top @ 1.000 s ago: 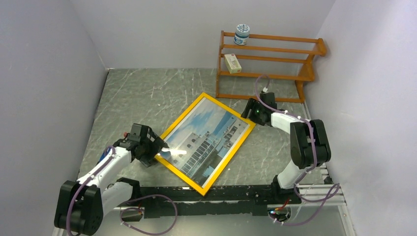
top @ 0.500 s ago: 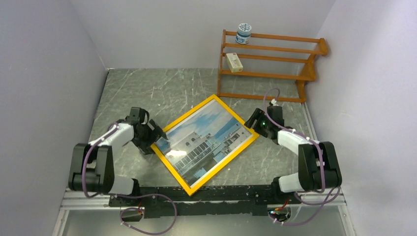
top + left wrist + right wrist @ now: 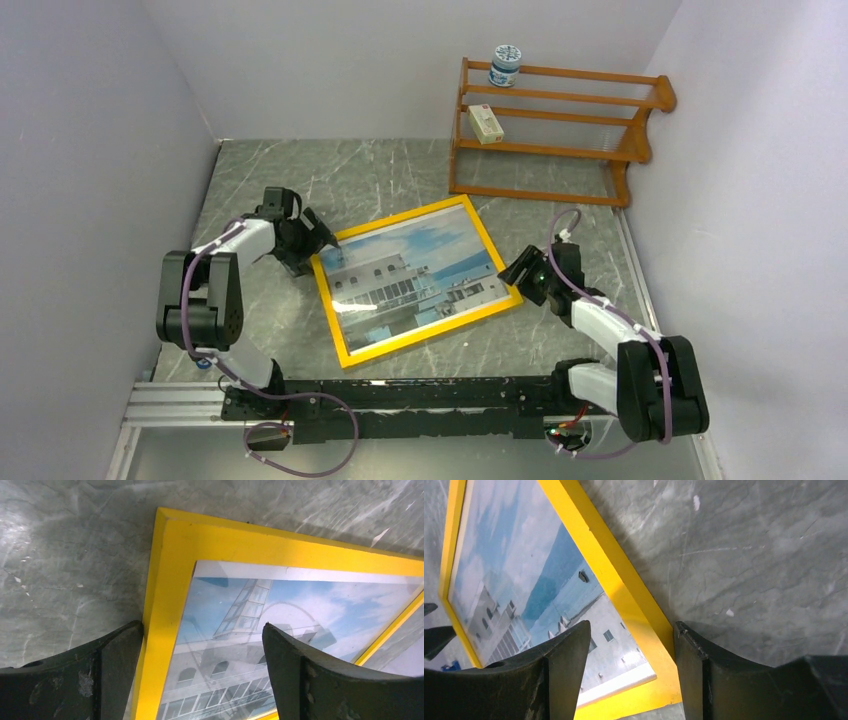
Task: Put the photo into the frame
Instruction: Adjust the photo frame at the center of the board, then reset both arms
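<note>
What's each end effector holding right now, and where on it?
Nothing gripped: left end effector straddles the frame's left rail, right end effector its right corner; both jaws open.

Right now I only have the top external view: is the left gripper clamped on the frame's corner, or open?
Observer: Open. The left wrist view shows the left gripper astride one yellow bar of the frame near its corner, one jaw over the table, the other over the photo.
Reviewer: And the right gripper?
Observer: Its own view shows the right gripper astride a bar near another corner, jaws set wider than the bar.
Reviewer: Is the photo seated?
Observer: Up close, its white margin lies inside the frame's opening, under faint reflections.
</note>
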You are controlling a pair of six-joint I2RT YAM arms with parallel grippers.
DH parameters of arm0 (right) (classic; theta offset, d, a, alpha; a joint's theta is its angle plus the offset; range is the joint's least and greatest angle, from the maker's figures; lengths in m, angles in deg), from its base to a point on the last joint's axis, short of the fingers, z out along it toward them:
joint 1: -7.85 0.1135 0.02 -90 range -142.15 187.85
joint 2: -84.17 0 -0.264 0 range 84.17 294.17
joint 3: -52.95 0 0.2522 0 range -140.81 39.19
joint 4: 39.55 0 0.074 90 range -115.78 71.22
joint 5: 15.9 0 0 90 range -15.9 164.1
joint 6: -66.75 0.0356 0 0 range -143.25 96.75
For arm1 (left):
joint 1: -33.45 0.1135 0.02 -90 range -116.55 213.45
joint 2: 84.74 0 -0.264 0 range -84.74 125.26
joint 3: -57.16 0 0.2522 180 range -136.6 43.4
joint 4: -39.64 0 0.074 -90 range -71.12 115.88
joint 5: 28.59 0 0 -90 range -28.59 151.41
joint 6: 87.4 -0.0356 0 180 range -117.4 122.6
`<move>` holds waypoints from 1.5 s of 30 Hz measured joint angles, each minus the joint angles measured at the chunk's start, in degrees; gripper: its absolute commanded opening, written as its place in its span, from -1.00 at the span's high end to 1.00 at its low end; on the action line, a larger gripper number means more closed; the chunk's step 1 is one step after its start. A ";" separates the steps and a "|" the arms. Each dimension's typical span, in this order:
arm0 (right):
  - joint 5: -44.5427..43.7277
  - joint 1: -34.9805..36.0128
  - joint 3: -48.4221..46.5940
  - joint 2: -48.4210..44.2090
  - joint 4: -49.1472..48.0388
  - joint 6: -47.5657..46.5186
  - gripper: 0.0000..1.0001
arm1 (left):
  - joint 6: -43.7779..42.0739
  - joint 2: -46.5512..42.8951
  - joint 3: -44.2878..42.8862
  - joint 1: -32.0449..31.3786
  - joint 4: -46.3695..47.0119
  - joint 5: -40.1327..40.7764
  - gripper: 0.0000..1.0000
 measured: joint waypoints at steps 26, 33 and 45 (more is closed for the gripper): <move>-0.94 9.60 0.11 -14.80 22.10 8.94 -0.39 | -3.69 2.21 -8.46 0.85 -1.29 -6.10 -0.87; -12.81 9.60 -12.72 -17.59 33.07 5.46 -0.41 | -4.83 -7.30 -10.69 0.83 -9.68 1.01 -0.88; -33.33 9.57 -33.73 -28.37 45.83 -4.85 -0.72 | -12.94 -39.15 -17.25 0.81 -23.89 12.24 -0.88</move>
